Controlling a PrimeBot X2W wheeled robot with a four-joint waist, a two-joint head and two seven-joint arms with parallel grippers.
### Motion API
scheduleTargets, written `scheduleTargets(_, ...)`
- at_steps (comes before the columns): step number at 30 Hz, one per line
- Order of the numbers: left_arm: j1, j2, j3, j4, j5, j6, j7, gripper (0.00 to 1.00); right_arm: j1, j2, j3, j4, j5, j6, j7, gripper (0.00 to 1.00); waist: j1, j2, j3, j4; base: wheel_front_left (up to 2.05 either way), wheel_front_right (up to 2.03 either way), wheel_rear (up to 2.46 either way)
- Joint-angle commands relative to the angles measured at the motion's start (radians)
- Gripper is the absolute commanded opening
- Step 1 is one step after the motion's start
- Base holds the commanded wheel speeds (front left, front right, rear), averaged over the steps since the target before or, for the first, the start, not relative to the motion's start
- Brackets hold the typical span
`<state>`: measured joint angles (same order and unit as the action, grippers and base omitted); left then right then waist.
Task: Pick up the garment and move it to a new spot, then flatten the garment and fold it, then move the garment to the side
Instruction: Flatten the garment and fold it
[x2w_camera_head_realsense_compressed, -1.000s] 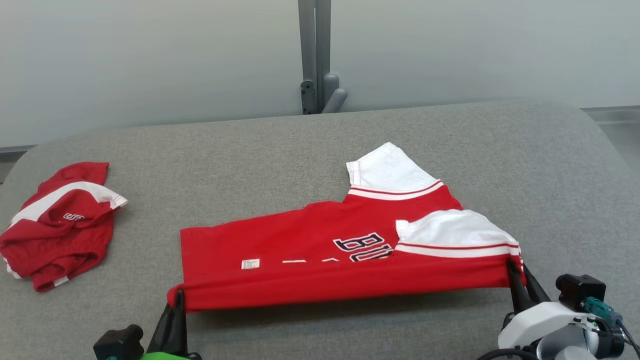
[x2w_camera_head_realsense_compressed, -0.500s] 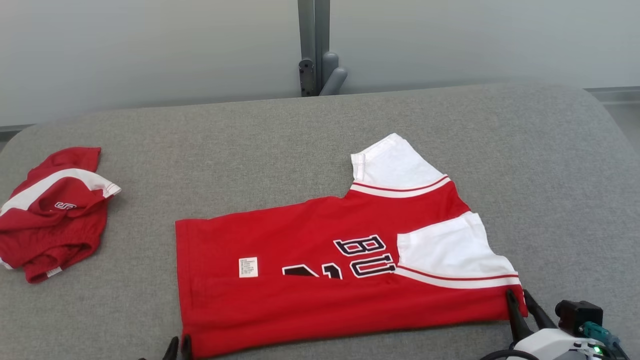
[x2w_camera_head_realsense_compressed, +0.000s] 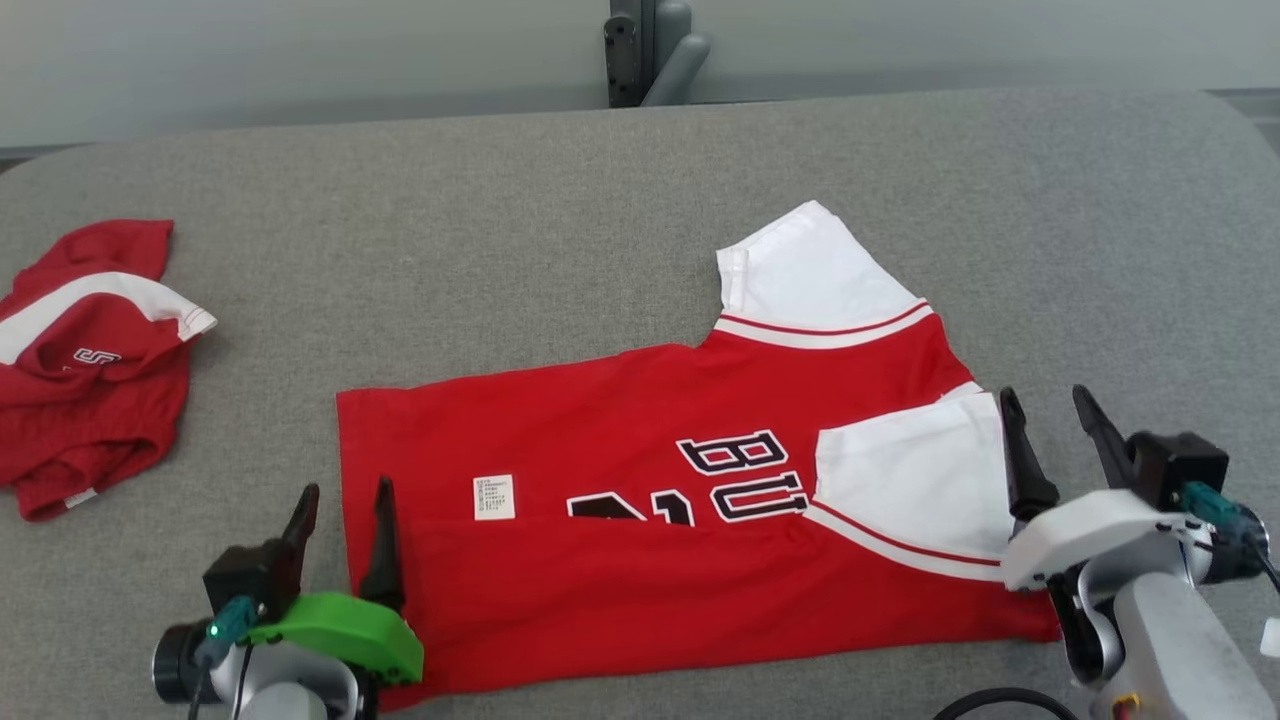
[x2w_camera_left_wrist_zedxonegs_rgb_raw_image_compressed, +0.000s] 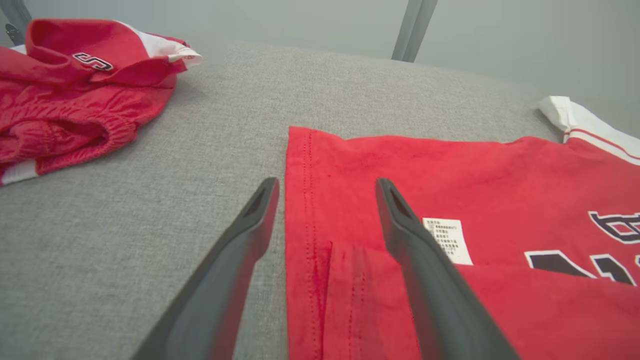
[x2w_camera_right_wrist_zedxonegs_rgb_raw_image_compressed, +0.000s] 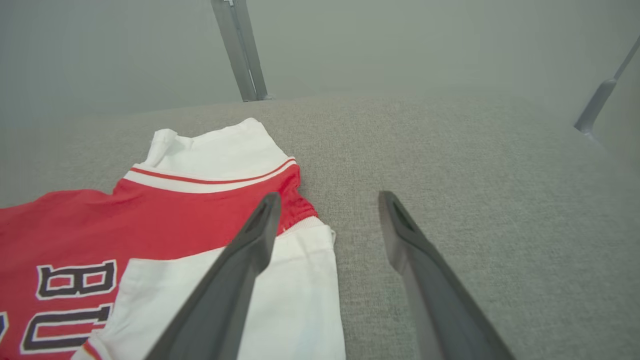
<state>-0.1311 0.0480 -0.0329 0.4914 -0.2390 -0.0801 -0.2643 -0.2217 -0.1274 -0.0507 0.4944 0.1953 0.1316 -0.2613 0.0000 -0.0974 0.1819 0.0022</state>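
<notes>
Lying folded on grey desk (x2w_camera_head_realsense_compressed: 500, 250): red garment (x2w_camera_head_realsense_compressed: 620, 430). Left gripper (x2w_camera_head_realsense_compressed: 346, 488) spread wide, empty, straddling hem (x2w_camera_head_realsense_compressed: 346, 450). Right gripper (x2w_camera_head_realsense_compressed: 1043, 392) spread wide, empty, at white sleeve (x2w_camera_head_realsense_compressed: 920, 470) edge.

A wide table (x2w_camera_head_realsense_compressed: 560, 190) padded in grey woven cloth, its far corners rounded, stands close against a plain pale grey wall (x2w_camera_head_realsense_compressed: 250, 50). A grey metal post (x2w_camera_head_realsense_compressed: 645, 30) rises behind the far edge, near the middle. The light is soft and even, with faint shadows.
</notes>
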Motion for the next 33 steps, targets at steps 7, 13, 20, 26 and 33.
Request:
scheduleTargets(7, -0.178, 0.005, 0.042, 0.080, 0.052, -0.015, 0.001, 1.00, -0.159, -0.010, 0.062, 0.000, -0.013, -0.002, -0.002, 1.00, 0.0000, -0.0001, 0.146, -0.007, 0.00, 0.00, 0.00)
scheduleTargets(13, -0.284, 0.010, 0.068, 0.156, 0.078, -0.026, 0.001, 1.00, -0.259, -0.026, 0.113, 0.012, -0.003, -0.002, -0.002, 1.00, 0.0000, -0.0001, 0.205, -0.002, 0.00, 0.00, 0.00)
scheduleTargets(20, -0.348, 0.012, 0.074, 0.215, 0.109, -0.034, 0.001, 1.00, -0.419, -0.079, 0.202, 0.095, 0.013, -0.002, -0.002, 1.00, 0.0000, -0.0001, 0.247, 0.020, 0.00, 0.00, 0.00)
scheduleTargets(26, -0.375, 0.007, 0.062, 0.233, 0.102, -0.040, 0.001, 0.18, -0.600, -0.132, 0.314, 0.261, 0.085, -0.002, 0.051, 1.00, 0.0000, -0.0001, 0.271, 0.054, 0.00, 0.00, 0.00)
scheduleTargets(33, -0.405, 0.005, 0.005, 0.237, 0.078, -0.049, 0.001, 0.00, -0.787, -0.182, 0.436, 0.401, 0.214, -0.002, 0.244, 1.00, 0.0000, -0.0001, 0.302, 0.101, 0.00, 0.00, 0.00)
